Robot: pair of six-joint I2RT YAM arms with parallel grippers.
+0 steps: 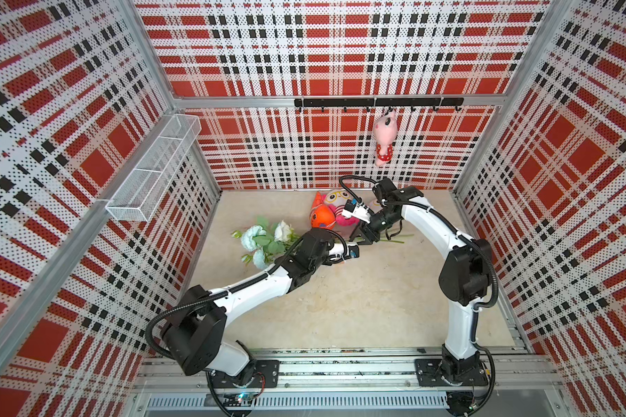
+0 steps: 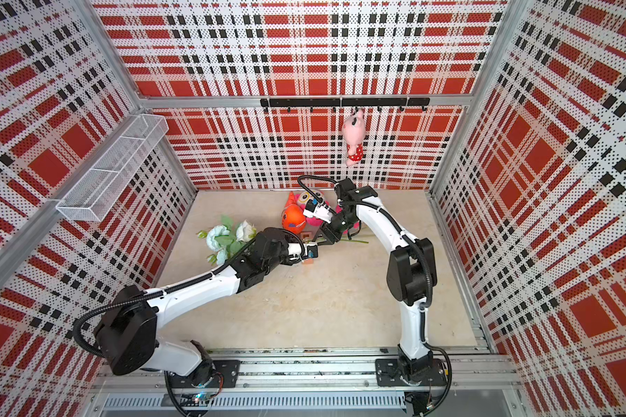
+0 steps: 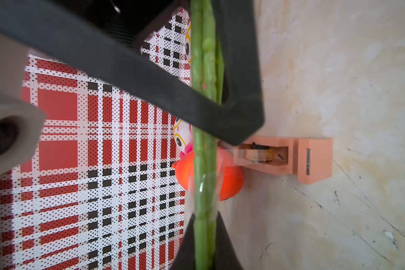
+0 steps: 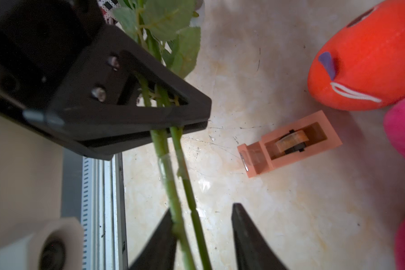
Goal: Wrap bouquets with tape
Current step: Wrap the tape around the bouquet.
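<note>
Right wrist view shows clear tape already on one stem (image 4: pixel 164 168); left tool (image 4: pixel 164 127) clamps the stems, right tool (image 4: pixel 202 229) stands apart around them, tape dispenser (image 4: pixel 290 145) nearby; wrapping looks unfinished.

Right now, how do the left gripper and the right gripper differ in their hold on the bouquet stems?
The left gripper is clamped shut on the stems; the right gripper has its jaws apart, with the stems to one side of the gap. The left gripper sits nearer the leaves than the right gripper. Both straddle the same stems.
</note>
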